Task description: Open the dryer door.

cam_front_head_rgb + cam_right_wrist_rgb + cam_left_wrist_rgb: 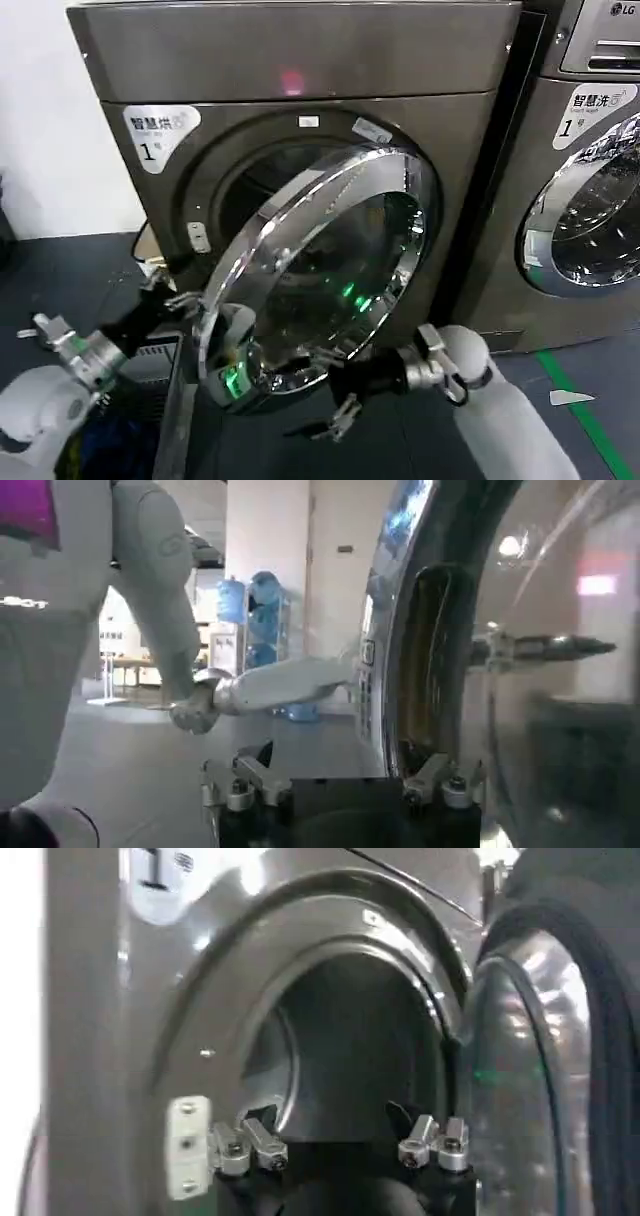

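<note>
A dark grey dryer (300, 60) fills the upper middle of the head view, with a white label (160, 135) marked "1" at its upper left corner. Its round door (330, 270), glass ringed with shiny chrome, stands partly open in the centre of the frame, swung out toward the camera so the dark drum opening (250, 190) shows behind its left edge. A small latch plate (198, 237) sits on the dryer front just left of that opening. The left gripper (172, 290) reaches in from the lower left of the frame, near the door's left rim; in the left wrist view its fingers (245, 1145) are spread apart with nothing between them, pointing into the drum opening (350, 1048), with the latch plate (187, 1145) just beside one finger and the door's (530, 1078) inner side at the frame's right. The right gripper (335, 385) comes in from the lower right, just under the door's bottom edge; in the right wrist view its fingers (240, 785) look apart and one side seems close to the door's rim (430, 650), though contact is hard to judge. A second machine (590, 180) stands at the right edge of the head view.
</note>
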Action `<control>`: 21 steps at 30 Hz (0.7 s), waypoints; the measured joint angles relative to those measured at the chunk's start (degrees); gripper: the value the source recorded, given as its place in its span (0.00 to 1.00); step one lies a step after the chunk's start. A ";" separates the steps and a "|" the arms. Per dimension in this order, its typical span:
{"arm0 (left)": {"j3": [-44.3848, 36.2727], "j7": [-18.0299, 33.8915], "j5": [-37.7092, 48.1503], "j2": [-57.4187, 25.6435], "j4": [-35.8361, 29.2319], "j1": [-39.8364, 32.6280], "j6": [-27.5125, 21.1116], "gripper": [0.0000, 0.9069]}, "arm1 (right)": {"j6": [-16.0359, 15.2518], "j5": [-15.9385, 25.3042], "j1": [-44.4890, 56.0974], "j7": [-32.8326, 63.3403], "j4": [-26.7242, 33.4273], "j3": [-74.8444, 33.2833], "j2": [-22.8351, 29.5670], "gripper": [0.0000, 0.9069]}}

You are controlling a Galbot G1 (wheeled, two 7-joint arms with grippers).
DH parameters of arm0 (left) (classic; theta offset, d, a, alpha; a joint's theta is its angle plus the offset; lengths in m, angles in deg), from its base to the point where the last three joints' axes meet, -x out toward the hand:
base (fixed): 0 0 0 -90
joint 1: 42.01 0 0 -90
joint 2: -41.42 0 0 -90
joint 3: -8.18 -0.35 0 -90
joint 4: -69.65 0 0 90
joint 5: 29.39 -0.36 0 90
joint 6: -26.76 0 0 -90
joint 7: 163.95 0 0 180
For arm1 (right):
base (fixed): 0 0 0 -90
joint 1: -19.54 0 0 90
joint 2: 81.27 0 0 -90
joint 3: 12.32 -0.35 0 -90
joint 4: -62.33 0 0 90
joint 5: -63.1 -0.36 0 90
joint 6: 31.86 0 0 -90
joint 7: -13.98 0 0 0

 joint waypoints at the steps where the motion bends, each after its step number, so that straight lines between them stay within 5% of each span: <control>1: -0.27 -0.43 0.26 -0.24 -0.04 -0.20 -0.06 1.00 | 0.15 -0.01 0.61 -0.01 -0.17 -0.87 -0.28 1.00; 21: -4.59 -6.47 1.89 -2.33 -3.10 -2.47 -1.68 1.00 | 1.75 6.97 16.57 4.17 -4.37 -32.82 2.60 1.00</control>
